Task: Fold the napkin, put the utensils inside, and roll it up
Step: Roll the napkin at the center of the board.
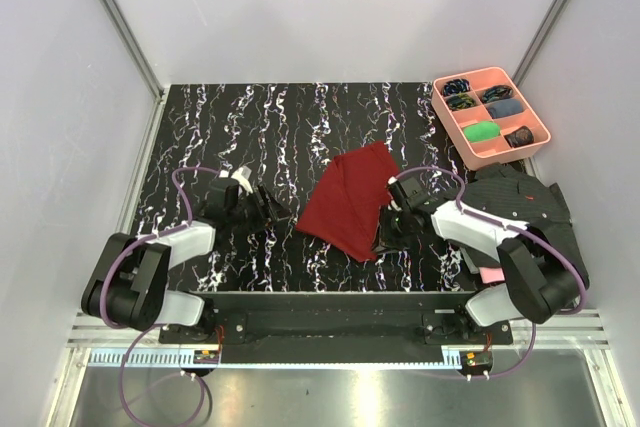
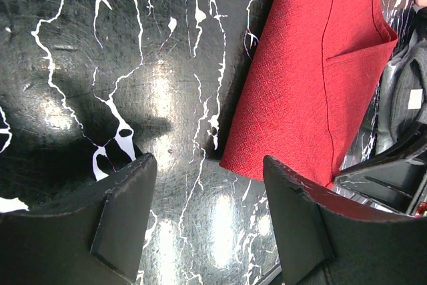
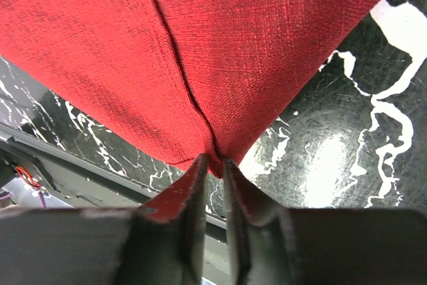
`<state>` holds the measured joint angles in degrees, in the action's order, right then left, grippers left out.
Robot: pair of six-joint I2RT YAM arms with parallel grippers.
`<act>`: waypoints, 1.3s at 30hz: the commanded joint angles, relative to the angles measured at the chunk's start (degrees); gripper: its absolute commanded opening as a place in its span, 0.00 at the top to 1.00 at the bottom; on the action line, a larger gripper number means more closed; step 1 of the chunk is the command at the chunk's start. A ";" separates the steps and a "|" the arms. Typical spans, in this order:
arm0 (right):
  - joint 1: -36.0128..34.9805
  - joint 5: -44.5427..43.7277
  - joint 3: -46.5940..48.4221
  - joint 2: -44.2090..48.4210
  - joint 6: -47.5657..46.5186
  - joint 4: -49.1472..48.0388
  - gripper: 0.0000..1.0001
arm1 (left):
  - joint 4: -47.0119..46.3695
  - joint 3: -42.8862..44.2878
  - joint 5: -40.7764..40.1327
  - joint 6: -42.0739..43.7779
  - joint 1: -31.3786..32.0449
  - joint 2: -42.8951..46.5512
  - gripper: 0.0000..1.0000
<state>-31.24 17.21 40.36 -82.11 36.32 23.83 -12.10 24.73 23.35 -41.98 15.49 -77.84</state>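
Where the two arms are bolted at the near edge of the table (image 1: 230,127), the left arm (image 1: 150,267) reaches forward and inward, and the right arm (image 1: 500,237) bends in from the other side. The tabletop is black, streaked with white veins like marble.

The left gripper (image 1: 274,209) hangs low over bare tabletop just to the left of the napkin (image 1: 350,202). Its jaws stand wide apart with nothing between them. In its own camera the left gripper (image 2: 210,178) frames only the marbled surface, with the near edge of the napkin (image 2: 313,71) just beyond its fingers (image 2: 127,198), not touching them.

The right gripper (image 1: 383,239) is down at the near right corner of the cloth. From its wrist camera the right gripper (image 3: 213,161) has its jaws drawn almost together, and the pointed corner of the napkin (image 3: 200,45) is pinched in the narrow gap between them. The red weave fans out from that pinch, with a dark seam line running up from the corner.

The dark red napkin lies in the middle of the table between the two grippers, set at a slant, with its far end towards the right.

To the right, behind the right arm, a dark striped shirt (image 1: 525,202) lies heaped at the table's edge, and a scrap of pink cloth (image 1: 490,274) shows beneath the arm.

Farthest off, in the far right corner, sits a pink tray (image 1: 510,153), its compartments holding small dark items and one green one.
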 commanded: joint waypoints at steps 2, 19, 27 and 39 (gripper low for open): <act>-0.66 1.07 1.82 -0.51 -0.28 -0.54 0.88 | -0.91 -0.03 -0.94 0.75 0.25 2.35 0.32; -0.66 -8.15 11.40 -2.35 -5.81 5.87 1.00 | -1.00 0.58 0.20 1.11 0.33 1.73 0.32; -0.57 -10.97 11.06 -3.15 -7.66 8.77 1.00 | -1.53 0.23 0.55 0.67 0.42 1.55 0.32; -0.57 -12.82 7.55 -1.39 -6.26 10.18 1.00 | -4.94 1.28 1.78 0.23 2.00 -1.87 0.32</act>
<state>-31.51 6.50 49.04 -84.93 29.91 32.77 -12.36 24.73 23.59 -41.89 16.78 -78.19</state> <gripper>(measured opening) 0.011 0.678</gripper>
